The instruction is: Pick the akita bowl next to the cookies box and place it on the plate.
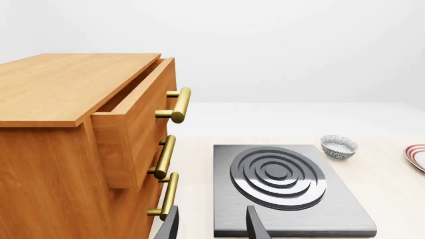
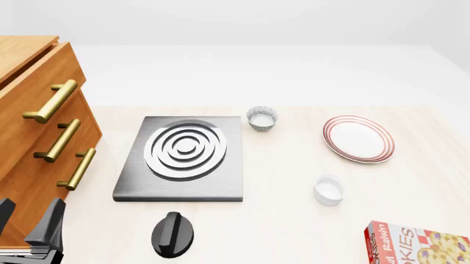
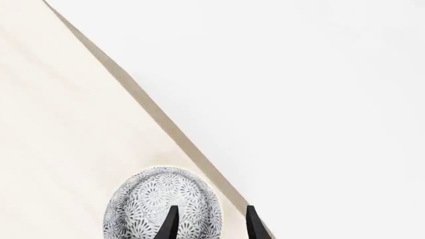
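Observation:
In the right wrist view an akita bowl [image 3: 156,199] with a fine grey-black pattern sits close to the table's edge. My right gripper [image 3: 211,224] is open over it, one finger above the bowl and the other past its side; this gripper is out of the front view. The cookies box [image 2: 417,245] lies at the near right corner, and the plate [image 2: 358,138] [image 1: 417,157] with red rings lies at the right. A second bowl of the same pattern [image 2: 262,118] [image 1: 339,146] stands by the back right corner of the stove, far from the box. My left gripper [image 2: 28,220] [image 1: 212,226] hangs open and empty at the near left.
A grey stove [image 2: 184,157] [image 1: 285,189] with dark rings fills the left middle. A wooden drawer cabinet [image 2: 33,126] [image 1: 73,149] with brass handles stands at the left, its top drawer partly out. A plain white cup [image 2: 329,189] sits before the plate, and a dark rounded object [image 2: 174,234] lies near the front.

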